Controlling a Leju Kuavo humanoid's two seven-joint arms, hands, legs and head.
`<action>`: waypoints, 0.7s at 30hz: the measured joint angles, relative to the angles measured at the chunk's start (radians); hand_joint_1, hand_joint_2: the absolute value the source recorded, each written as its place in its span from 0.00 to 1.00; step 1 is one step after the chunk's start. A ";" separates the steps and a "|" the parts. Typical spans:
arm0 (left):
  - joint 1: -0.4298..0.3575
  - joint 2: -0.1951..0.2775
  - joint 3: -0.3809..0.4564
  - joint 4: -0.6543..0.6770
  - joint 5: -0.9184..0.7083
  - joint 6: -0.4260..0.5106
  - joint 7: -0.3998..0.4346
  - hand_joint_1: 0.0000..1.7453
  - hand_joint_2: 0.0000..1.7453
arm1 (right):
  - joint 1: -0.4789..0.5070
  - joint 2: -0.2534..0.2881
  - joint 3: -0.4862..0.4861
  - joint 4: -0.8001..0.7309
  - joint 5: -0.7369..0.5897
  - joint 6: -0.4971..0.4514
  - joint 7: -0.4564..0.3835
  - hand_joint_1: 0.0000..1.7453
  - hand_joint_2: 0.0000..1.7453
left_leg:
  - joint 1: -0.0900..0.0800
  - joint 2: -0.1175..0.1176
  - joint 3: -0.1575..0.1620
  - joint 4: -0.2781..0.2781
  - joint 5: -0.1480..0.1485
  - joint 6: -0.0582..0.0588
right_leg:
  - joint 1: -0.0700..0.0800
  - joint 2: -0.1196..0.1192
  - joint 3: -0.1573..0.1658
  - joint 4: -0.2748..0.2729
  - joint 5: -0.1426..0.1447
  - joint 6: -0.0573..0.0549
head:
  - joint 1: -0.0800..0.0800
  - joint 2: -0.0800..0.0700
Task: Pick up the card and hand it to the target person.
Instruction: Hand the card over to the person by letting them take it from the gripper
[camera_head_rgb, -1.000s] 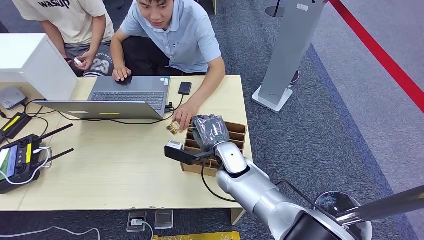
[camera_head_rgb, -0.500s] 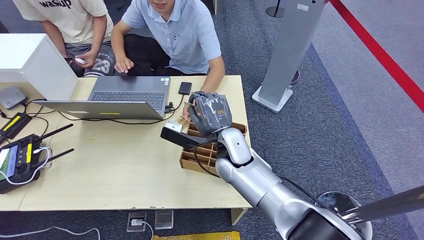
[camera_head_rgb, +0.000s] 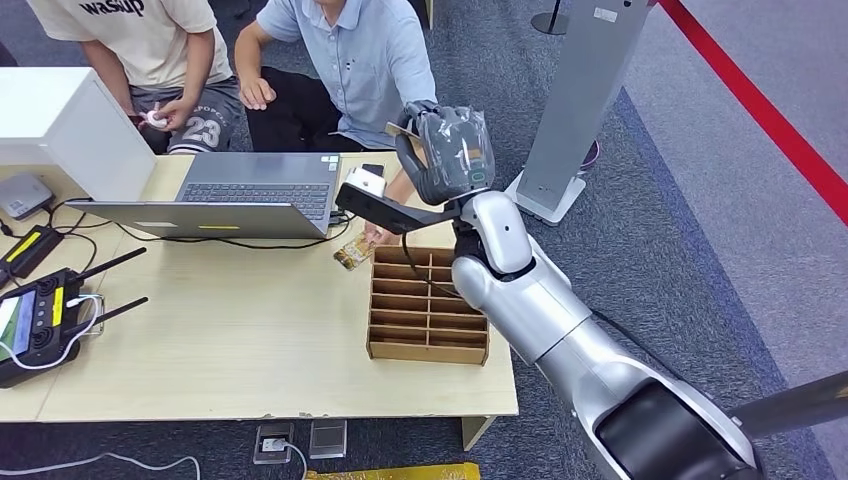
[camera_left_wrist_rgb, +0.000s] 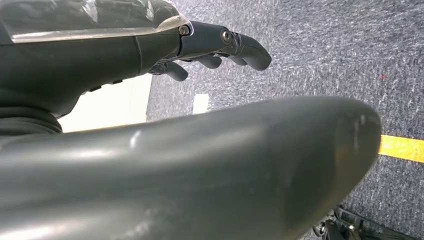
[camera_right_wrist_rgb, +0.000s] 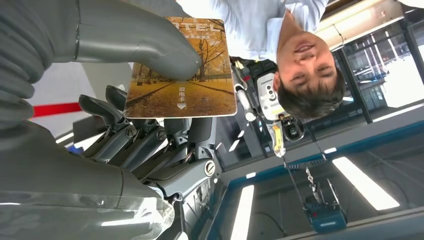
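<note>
My right hand (camera_head_rgb: 447, 152) is raised above the table's far edge, in front of the person in the light blue shirt (camera_head_rgb: 372, 62). In the right wrist view it pinches a hotel card (camera_right_wrist_rgb: 182, 75), printed with an autumn tree avenue, between the thumb and the darker fingers (camera_right_wrist_rgb: 150, 135). The card points toward that person, and a tan corner of it (camera_head_rgb: 398, 129) shows past the fingers in the head view. That person's hand (camera_head_rgb: 378, 232) rests on the table below my hand, next to a second card-like piece (camera_head_rgb: 350, 250). My left hand (camera_left_wrist_rgb: 220, 47) hangs over grey carpet, holding nothing.
A cardboard divider box (camera_head_rgb: 428, 310) sits at the table's right end. A laptop (camera_head_rgb: 250, 190), a white case (camera_head_rgb: 60, 125) and a black controller (camera_head_rgb: 40, 320) occupy the left. A second person (camera_head_rgb: 150, 40) sits at the back left. A grey stand (camera_head_rgb: 575, 100) rises to the right.
My right hand has lifted out of the divider box with the card and moved up and away toward the person in blue, who has leaned back. The box is now uncovered.
</note>
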 joint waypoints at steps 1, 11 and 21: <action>0.000 0.000 0.000 0.000 -0.001 0.000 0.002 0.00 0.00 | -0.010 0.000 0.000 0.010 0.001 0.003 -0.003 1.00 1.00 | 0.000 0.000 0.000 0.000 0.000 0.000 | 0.000 0.000 0.000 0.000 0.000 0.000 | 0.000 0.000; 0.000 0.001 0.000 0.000 -0.003 0.007 0.015 0.00 0.00 | -0.065 0.037 0.005 0.126 0.002 0.016 -0.044 0.99 1.00 | 0.000 0.000 0.000 0.000 0.000 0.000 | 0.000 0.000 0.000 0.000 0.000 0.000 | 0.000 0.000; -0.001 0.001 0.000 0.000 -0.003 0.008 0.015 0.00 0.00 | -0.071 0.076 0.014 0.216 0.009 0.052 -0.082 0.06 1.00 | 0.000 0.000 0.000 0.000 0.000 0.000 | 0.000 0.000 0.000 0.000 0.000 0.000 | 0.001 0.000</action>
